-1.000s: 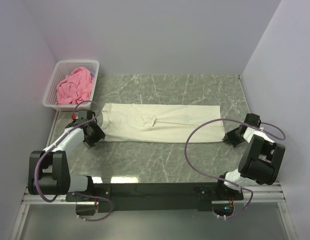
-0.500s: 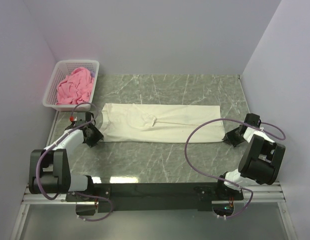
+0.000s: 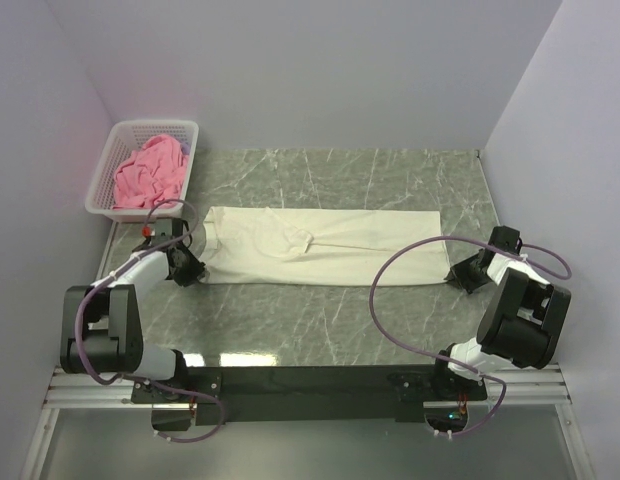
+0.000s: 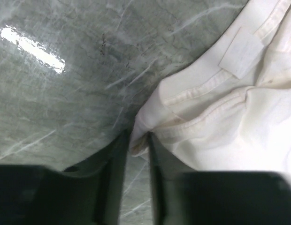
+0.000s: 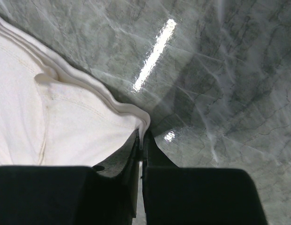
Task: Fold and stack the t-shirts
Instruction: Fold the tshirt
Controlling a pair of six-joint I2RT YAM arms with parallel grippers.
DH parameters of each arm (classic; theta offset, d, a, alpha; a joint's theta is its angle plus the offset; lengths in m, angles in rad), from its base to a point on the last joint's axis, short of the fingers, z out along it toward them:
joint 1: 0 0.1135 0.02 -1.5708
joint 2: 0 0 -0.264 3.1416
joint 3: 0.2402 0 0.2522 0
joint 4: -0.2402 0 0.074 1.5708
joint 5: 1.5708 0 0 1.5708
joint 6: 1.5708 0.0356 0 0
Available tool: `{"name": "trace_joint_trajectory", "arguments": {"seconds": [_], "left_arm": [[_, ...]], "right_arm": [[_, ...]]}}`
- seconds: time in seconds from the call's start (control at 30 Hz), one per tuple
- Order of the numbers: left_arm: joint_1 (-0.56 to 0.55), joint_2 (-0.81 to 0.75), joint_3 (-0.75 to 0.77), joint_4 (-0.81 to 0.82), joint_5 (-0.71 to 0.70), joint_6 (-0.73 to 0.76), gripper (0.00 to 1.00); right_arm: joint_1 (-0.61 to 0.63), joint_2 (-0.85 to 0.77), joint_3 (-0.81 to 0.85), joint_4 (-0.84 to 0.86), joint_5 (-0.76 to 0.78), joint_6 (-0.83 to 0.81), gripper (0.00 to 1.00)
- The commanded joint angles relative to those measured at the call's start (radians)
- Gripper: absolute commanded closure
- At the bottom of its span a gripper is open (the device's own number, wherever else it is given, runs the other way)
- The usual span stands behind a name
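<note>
The cream-white t-shirt lies as a long folded band across the middle of the table. At its left end, my left gripper has closed in around the near corner by the collar. In the left wrist view a bunched fold of the shirt fills the narrow gap at the gripper tips. My right gripper is shut on the shirt's near right corner. The right wrist view shows its thin edge pinched in the gripper. The pink t-shirt sits crumpled in the basket.
The white lattice basket stands at the back left against the wall. Walls close the table on the left, back and right. Purple cables loop from both arms over the near table.
The left gripper has slid up and right onto the shirt's left corner and its jaws have narrowed around the fabric. The right arm and the shirt have not moved.
</note>
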Motion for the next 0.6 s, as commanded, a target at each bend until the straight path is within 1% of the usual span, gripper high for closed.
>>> {"name": "trace_joint_trajectory", "arguments": {"seconds": [0.0,0.03,0.1,0.3,0.37,0.5,0.57], "left_arm": [[0.002,0.031,0.010,-0.037,-0.001,0.026,0.73],[0.003,0.034,0.022,-0.046,-0.004,0.029,0.87],[0.002,0.037,0.045,-0.080,-0.039,0.047,0.99],[0.002,0.051,0.183,-0.264,-0.215,0.122,0.99],[0.002,0.057,0.201,-0.302,-0.226,0.130,0.99],[0.002,0.069,0.198,-0.306,-0.211,0.121,0.99],[0.000,0.106,0.207,-0.315,-0.200,0.121,0.99]], "right_arm": [[-0.013,0.005,0.040,-0.015,0.042,-0.017,0.99],[-0.013,0.001,0.041,-0.020,0.045,-0.019,0.99],[-0.013,0.003,0.048,-0.026,0.058,-0.020,0.99],[-0.012,0.001,0.075,-0.066,0.111,-0.036,0.99],[-0.013,0.001,0.075,-0.077,0.119,-0.037,0.99],[-0.012,0.003,0.066,-0.087,0.134,-0.040,0.99],[-0.012,0.008,0.057,-0.092,0.147,-0.043,0.98]]}}
